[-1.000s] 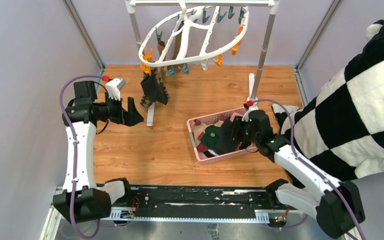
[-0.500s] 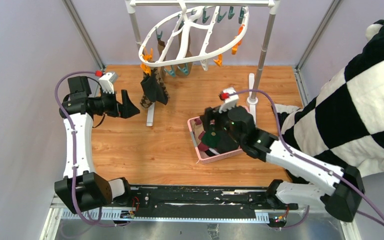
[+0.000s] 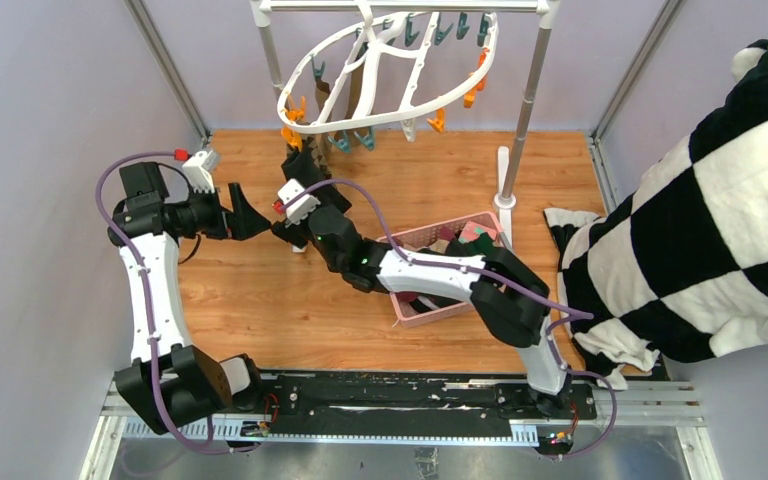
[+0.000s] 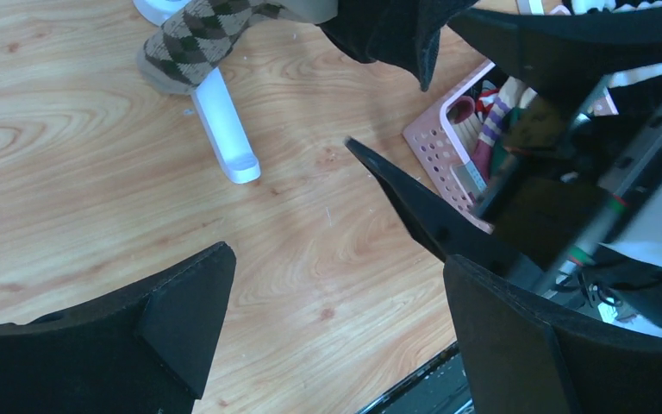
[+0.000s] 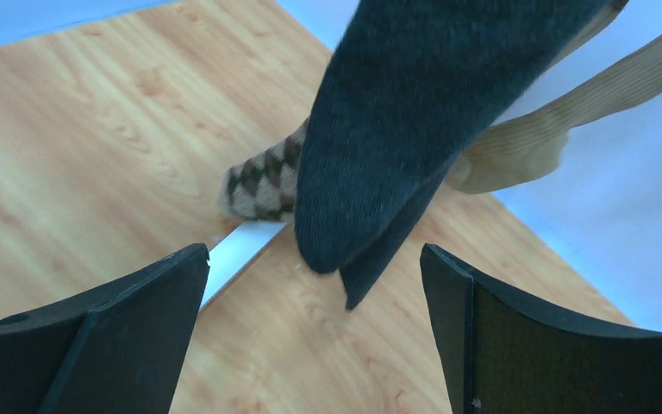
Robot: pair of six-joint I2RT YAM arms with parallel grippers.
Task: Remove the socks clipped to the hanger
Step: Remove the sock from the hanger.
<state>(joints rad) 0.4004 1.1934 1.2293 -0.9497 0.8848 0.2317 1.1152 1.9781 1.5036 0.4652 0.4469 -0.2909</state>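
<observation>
Wooden tabletop, purple walls. Your right gripper [image 5: 312,254] had left the pink basket [image 3: 415,316] and swung to 10 o'clock, its fingers now spread wide and framing the black sock [image 5: 414,112], not gripping it. Left gripper [image 4: 336,259] waited at 9 o'clock, also spread, empty. Black sock and brown argyle sock [image 5: 263,185] hung clipped at the hanger's [image 3: 380,75] 8 o'clock edge, so the next pull looked set up.

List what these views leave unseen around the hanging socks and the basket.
- Top view: the right arm covers part of the basket, so some of its contents are hidden.
- Right wrist view: the top edge cuts off the dark sock, hiding its clip.
- Same view: the dark sock hides most of the argyle sock.
</observation>
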